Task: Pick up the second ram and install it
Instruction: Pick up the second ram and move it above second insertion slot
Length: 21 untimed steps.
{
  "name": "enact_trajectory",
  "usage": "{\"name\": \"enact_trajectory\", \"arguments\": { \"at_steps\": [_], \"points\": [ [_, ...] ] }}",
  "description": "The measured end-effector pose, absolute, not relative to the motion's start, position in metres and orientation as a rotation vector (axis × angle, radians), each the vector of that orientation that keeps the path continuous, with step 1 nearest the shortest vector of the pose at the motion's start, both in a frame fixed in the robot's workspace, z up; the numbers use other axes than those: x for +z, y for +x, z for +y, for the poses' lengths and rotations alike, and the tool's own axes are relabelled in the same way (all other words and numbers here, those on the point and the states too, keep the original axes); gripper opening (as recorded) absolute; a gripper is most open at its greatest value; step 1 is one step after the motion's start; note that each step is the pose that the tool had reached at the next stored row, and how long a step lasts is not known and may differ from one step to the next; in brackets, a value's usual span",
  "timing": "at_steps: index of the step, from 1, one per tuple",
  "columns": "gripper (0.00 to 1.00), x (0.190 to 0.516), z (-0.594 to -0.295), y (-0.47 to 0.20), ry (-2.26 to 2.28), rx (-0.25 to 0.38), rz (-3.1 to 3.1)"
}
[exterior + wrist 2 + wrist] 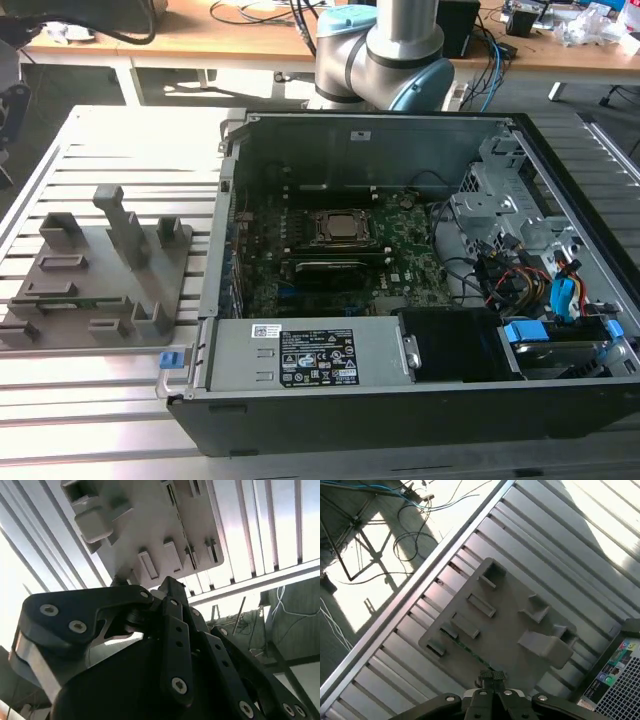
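The second ram (pixel 78 303) is a thin green stick lying in a slot near the front edge of the grey holder plate (pixel 100 270), at the exterior view's left. In the first wrist view the same green stick (pixel 470 652) runs along the plate's edge (pixel 510 615), just beyond my gripper (pixel 492 677). The gripper hangs well above the plate, and its two dark fingertips are pressed together with nothing between them. The second wrist view shows the gripper's black linkage (pixel 170 630) below the plate (pixel 145 520).
An open computer case (pixel 400 390) lies at the exterior view's right, with the green motherboard (pixel 410 250), the square CPU socket (pixel 340 228) and a black oblong module (pixel 330 268) inside. The arm's base (pixel 385 50) rises behind the case. Everything rests on a slatted metal table (pixel 90 400).
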<state>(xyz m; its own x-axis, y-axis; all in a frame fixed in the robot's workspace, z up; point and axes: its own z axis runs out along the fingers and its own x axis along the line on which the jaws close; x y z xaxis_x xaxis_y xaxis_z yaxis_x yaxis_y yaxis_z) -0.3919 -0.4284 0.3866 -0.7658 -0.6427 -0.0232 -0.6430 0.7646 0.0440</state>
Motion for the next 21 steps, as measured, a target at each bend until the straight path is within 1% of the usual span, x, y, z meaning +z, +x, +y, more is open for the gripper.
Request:
{"name": "enact_trajectory", "arguments": {
  "at_steps": [21],
  "points": [
    [0.11, 0.3866, -0.4281, -0.3919, -2.001, 0.075, 2.433]
  ]
}}
